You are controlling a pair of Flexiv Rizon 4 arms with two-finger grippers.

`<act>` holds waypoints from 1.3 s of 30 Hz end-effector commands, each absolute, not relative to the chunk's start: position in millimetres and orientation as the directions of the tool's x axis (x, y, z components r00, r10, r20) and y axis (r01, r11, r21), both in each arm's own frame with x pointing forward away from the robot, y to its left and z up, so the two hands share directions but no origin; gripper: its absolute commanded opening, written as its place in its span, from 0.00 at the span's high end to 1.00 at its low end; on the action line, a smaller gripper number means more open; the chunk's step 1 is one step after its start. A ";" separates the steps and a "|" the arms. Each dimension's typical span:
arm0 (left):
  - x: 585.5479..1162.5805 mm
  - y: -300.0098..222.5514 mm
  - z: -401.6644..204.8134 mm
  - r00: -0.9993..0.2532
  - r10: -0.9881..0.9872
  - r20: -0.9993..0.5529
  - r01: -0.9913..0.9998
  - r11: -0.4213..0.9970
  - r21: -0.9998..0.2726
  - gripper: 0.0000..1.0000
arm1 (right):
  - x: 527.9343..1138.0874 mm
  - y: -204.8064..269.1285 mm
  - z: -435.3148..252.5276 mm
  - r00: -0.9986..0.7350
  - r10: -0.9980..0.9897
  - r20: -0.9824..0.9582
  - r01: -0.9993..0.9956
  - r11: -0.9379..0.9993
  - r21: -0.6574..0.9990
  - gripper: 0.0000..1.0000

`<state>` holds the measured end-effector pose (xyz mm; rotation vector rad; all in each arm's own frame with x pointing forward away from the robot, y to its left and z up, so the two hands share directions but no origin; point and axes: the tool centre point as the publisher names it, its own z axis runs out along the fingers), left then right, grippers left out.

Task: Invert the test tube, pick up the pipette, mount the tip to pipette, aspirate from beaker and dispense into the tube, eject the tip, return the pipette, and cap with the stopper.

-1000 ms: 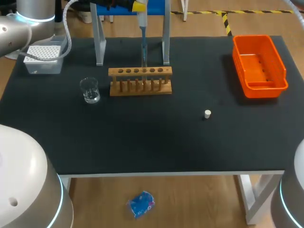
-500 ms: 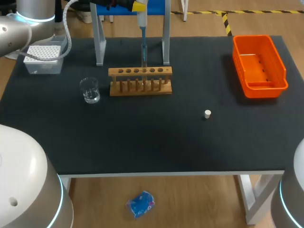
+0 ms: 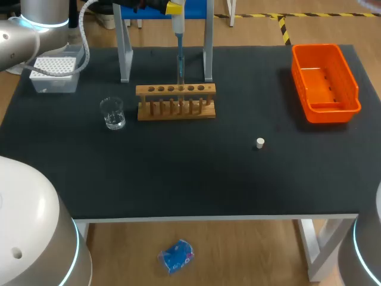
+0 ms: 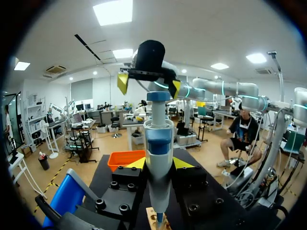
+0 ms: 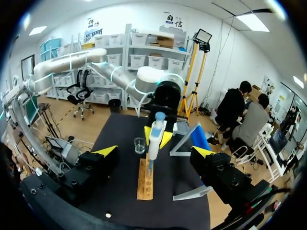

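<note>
My left gripper [image 4: 159,164] is shut on the blue and white pipette [image 4: 158,143], holding it upright over the wooden rack [image 3: 175,101]. The pipette's tip [image 3: 180,71] points down into a clear tube standing in one of the rack's holes. My right gripper [image 5: 156,152] stands open and high above the pipette [image 5: 154,136], with nothing between its fingers. In the left wrist view it hangs over the plunger as a second gripper [image 4: 149,84]. The glass beaker [image 3: 112,113] stands left of the rack. The small white stopper [image 3: 260,142] lies on the mat at the front right.
A white tip box [image 3: 55,71] sits at the back left. An orange bin [image 3: 324,83] stands at the back right. The pipette stand's two metal legs [image 3: 124,53] rise behind the rack.
The pipette has stayed still over the rack. Nothing on the table has moved.
</note>
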<state>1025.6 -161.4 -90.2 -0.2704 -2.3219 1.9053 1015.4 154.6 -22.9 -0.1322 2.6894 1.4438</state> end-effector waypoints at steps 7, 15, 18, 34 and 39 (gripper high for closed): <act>1027.1 -160.4 -89.0 -0.975 0.222 -0.014 0.058 0.192 -0.980 1.00 | 990.5 147.0 -77.8 -0.994 -0.029 -0.103 -0.102 0.551 0.828 0.00; 1027.1 -160.4 -89.0 -0.975 0.222 -0.014 0.058 0.192 -0.980 1.00 | 998.6 150.6 -108.1 -0.999 -0.007 -0.045 -0.041 0.529 0.848 0.00; 1027.1 -160.4 -89.0 -0.975 0.222 -0.014 0.058 0.192 -0.980 1.00 | 998.6 150.6 -108.1 -0.999 -0.007 -0.045 -0.041 0.529 0.848 0.00; 1027.1 -160.4 -89.0 -0.975 0.222 -0.014 0.058 0.192 -0.980 1.00 | 998.6 150.6 -108.1 -0.999 -0.007 -0.045 -0.041 0.529 0.848 0.00; 1027.1 -160.4 -89.0 -0.975 0.222 -0.014 0.058 0.192 -0.980 1.00 | 993.8 150.4 -139.2 -0.998 0.005 -0.070 -0.059 0.481 0.875 0.00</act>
